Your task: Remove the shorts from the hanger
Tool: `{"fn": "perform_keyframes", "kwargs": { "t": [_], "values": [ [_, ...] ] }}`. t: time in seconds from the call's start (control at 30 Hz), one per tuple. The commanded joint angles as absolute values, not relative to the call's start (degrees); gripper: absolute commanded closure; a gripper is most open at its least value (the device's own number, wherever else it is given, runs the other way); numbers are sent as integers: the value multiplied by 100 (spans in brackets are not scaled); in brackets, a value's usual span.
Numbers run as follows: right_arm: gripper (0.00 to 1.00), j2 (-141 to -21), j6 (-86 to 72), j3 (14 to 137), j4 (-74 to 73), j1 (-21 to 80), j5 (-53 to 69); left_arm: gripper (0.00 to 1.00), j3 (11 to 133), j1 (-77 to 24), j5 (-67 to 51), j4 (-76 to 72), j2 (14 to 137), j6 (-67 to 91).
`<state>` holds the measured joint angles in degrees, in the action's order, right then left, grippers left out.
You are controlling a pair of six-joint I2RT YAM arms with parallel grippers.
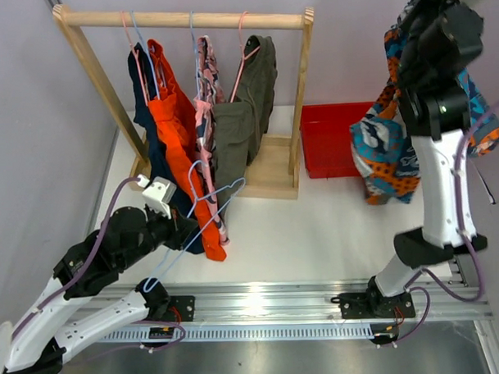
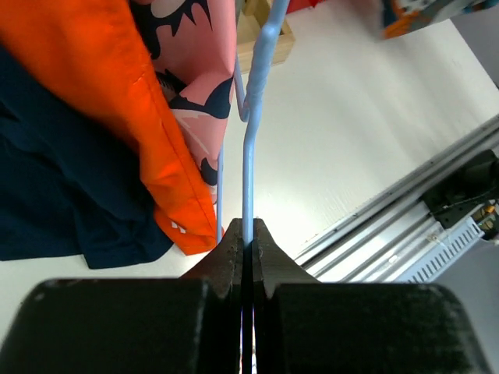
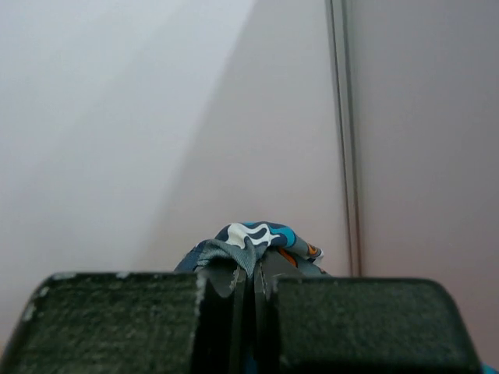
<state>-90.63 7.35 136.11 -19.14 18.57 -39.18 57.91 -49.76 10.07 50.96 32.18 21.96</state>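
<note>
Currently, right claw (image 3: 253, 269): I read its fingers as pressed together on a bunched fold of the floral shorts (image 3: 257, 234), with the arm raised high over the table's right edge.
Floral shorts: off any hanger and dangling free from my right claw, long axis vertical, loose end pointing down. From overhead they overlap the right side of the red bin (image 1: 326, 139). I cannot tell whether a waistband or a leg is pinched.
Left claw (image 2: 248, 234): clamped tight on the wire of a light-blue hanger (image 2: 249, 179), low, towards the near-left corner of the table (image 1: 316, 226).
Light-blue hanger: bare, long axis diagonal. Its hook points to the rack, and one shoulder points to the near edge by the metal rail (image 1: 270, 305).
Wooden rack (image 1: 186, 20): stands at the far-left corner.
On the rack: navy shorts (image 1: 144, 117), orange shorts (image 1: 175, 124), pink printed shorts (image 1: 204, 115) and olive shorts (image 1: 243, 126). All hang with their long axes vertical and hems down.
Closest cloth: my left wrist view shows the orange hem just beside the hanger wire, with navy to its left.
</note>
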Motion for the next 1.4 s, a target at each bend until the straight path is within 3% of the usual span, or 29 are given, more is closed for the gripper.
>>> {"fn": "perform_keyframes", "kwargs": {
  "t": [0.0,0.2,0.47,0.57,0.7,0.77,0.8,0.83,0.87,1.03,1.37],
  "values": [
    [100,-9816,511,14272,-1961,1214,-2946,100,5565,-5010,1415,4588,3076,2118],
    [100,-10790,238,15185,-1126,467,-2496,100,5116,-5018,1626,4483,2646,2223],
    [100,-11153,-640,15047,-447,-167,-1961,100,4886,-5010,1801,4271,2487,2294],
    [100,-10943,-913,14014,-327,-97,-1697,100,4904,-5010,1881,4298,2672,2276],
    [100,-10091,-1414,10707,806,-70,-1591,100,4922,-5010,1890,4280,2690,2250],
    [98,-9810,-1825,9935,958,-79,-1512,100,4957,-5010,1855,4306,2716,2206],
    [87,-9809,-1967,9732,775,-131,-1320,100,5114,-5010,1828,4315,2759,2171],
    [26,-9870,-2082,9608,243,-167,-1049,100,5167,-5010,1802,4307,2812,2162],
    [1,-10035,-2248,9572,46,-193,-680,100,5325,-5010,1750,4272,2978,2145],
    [1,-9643,-2259,8275,138,-18,-633,100,6509,-5019,1276,4201,3734,1969],
    [1,-7271,-2074,6426,53,492,-624,100,7847,-5211,343,3701,5333,1582]
  ]
}}
